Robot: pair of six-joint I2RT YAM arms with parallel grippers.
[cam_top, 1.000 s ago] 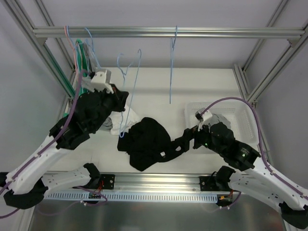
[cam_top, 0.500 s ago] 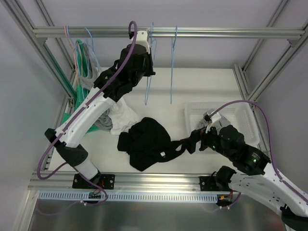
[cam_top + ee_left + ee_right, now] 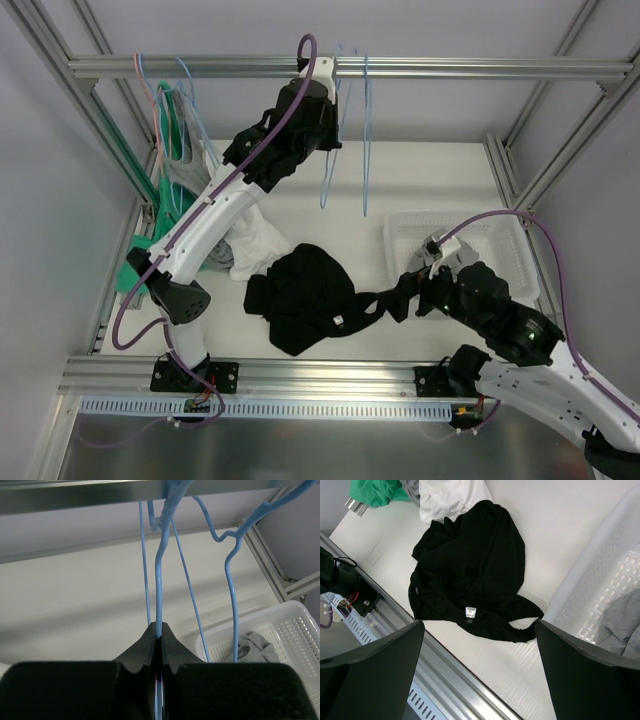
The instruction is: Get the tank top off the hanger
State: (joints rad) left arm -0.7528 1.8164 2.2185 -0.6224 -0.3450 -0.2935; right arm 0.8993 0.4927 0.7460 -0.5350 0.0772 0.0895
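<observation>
As far as can be told from above, looks all but done: no cloth on the blue hanger (image 3: 159, 575), only bare wire. Leaves the black tank top (image 3: 305, 300) crumpled flat on the table (image 3: 440, 180), just left of the white basket (image 3: 505, 232), with one strap trailing toward the basket's near left corner. Probably leaves only the parking of the hanger; impossible to tell whether any tidying of the garment is wanted.

Reaches high with the left arm, up and to the left of the basket, toward the overhead rail (image 3: 450, 68). Has the left gripper (image 3: 160, 630) pinched fully closed on the hanger's wire below the hook, the hook up at the rail; cannot say whether seated on it. Sets this hanger close beside other blue hangers (image 3: 231, 575) on that rail.

Holds the right arm low and bent at the basket's near left side, with the right gripper (image 3: 479, 630) aimed mostly sideways, to the left, above the strap end of the tank top. Shows its fingers (image 3: 375, 675) spread wide, gripping nothing and clear of the cloth.
</observation>
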